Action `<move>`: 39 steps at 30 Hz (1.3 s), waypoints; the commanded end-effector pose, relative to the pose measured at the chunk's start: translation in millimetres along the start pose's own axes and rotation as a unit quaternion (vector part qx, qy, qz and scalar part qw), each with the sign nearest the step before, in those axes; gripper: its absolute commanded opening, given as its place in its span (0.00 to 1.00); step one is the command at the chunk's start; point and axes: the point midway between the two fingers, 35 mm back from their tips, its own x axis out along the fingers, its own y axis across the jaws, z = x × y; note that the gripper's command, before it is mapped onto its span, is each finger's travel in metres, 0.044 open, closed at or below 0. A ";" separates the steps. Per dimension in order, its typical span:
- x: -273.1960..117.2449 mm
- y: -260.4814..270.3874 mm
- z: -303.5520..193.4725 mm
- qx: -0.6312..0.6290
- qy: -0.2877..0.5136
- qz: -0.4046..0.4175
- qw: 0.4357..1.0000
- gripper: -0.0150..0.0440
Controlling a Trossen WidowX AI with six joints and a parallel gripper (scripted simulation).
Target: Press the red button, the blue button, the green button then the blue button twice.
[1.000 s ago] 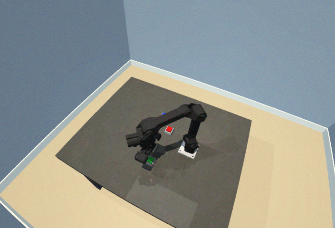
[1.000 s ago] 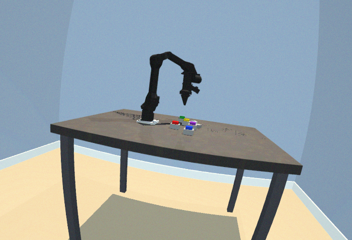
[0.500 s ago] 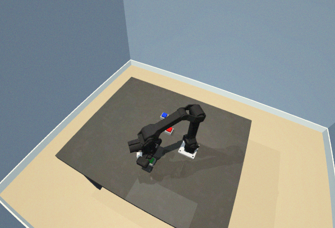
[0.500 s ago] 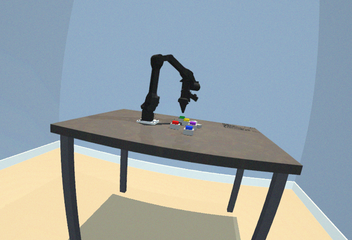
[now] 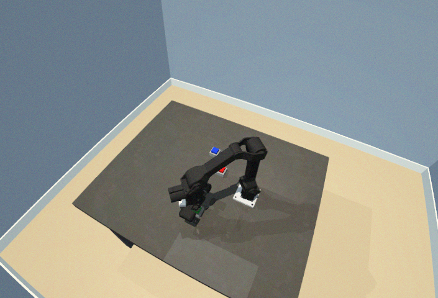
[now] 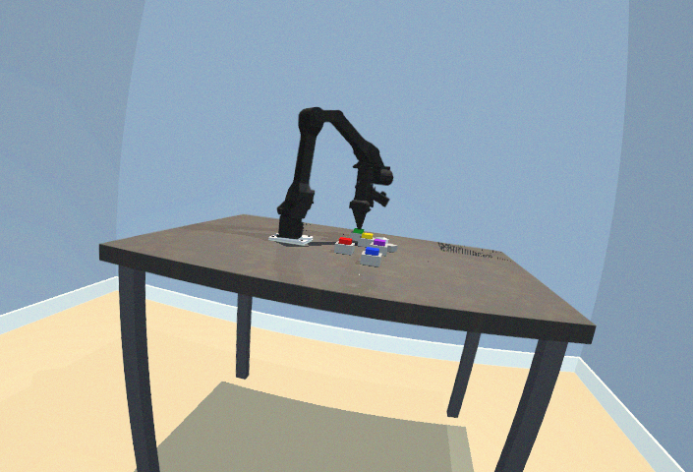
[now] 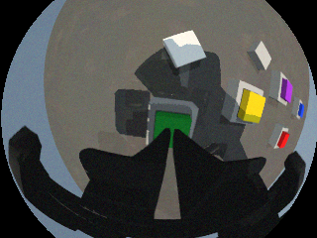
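Note:
My gripper (image 6: pixel 359 226) (image 7: pixel 170 133) is shut and empty, pointing down with its tips at the green button (image 6: pixel 355 230) (image 7: pixel 172 121). The tips overlap the near part of its cap in the wrist view; whether they touch it or the cap is pushed in, I cannot tell. In the top view the arm covers much of this button. The blue button (image 5: pixel 215 149) (image 6: pixel 372 251) (image 7: pixel 301 110) stands farthest off, at the right in the wrist view. The red button (image 5: pixel 222 169) (image 6: pixel 345 241) (image 7: pixel 283 140) is also at the right there. Both have raised caps.
A yellow button (image 6: pixel 367 236) (image 7: pixel 252 105) stands beside the green one, with a purple button (image 6: pixel 380 242) (image 7: pixel 286 90) beyond it. A white block (image 5: pixel 182 203) (image 7: pixel 185 50) lies close beyond the green button. A greyish block (image 7: pixel 261 56) lies near the purple button.

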 end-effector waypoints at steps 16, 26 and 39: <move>7.9 -0.4 -1.0 0.002 0.003 -0.002 1.000 0.29; -26.3 -0.2 -0.7 0.002 0.003 -0.002 1.000 0.29; -88.0 0.2 -0.2 0.002 0.003 -0.002 1.000 0.29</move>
